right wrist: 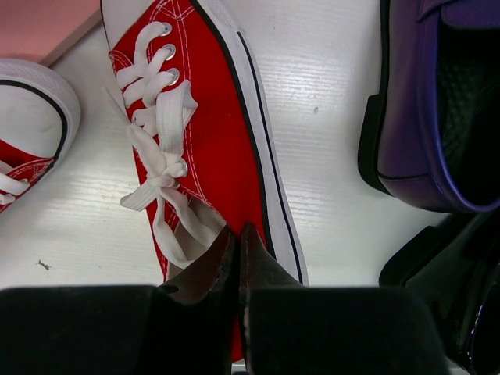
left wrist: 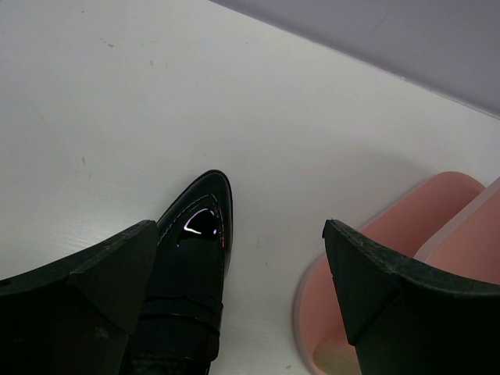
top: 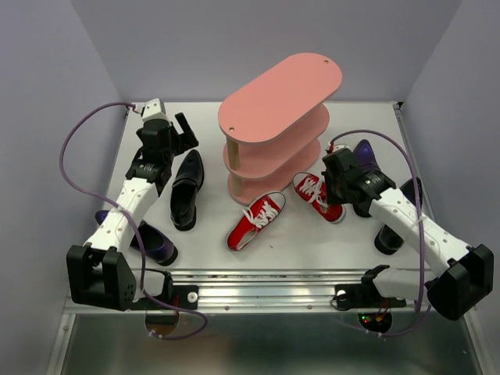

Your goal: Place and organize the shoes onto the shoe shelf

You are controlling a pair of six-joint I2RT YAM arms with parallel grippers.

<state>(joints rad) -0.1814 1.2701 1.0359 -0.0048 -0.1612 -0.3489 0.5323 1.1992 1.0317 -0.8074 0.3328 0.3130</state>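
The shoe shelf [top: 281, 94] is standing toward the back of the table [top: 203, 250]. Just beside its foot a red sneaker [right wrist: 211, 117] is held just above the tabletop, and the right gripper [right wrist: 238, 246] is pinching that sneaker's side wall, fingers pressed almost together. The second red sneaker [top: 256, 221] is lying close by, in front of the shelf, and a purple shoe [right wrist: 437, 117] is sitting near the gripped one. Over on the left, the left gripper [left wrist: 238, 234] is hovering with its fingers spread wide above the toe of a black loafer [left wrist: 191, 266].
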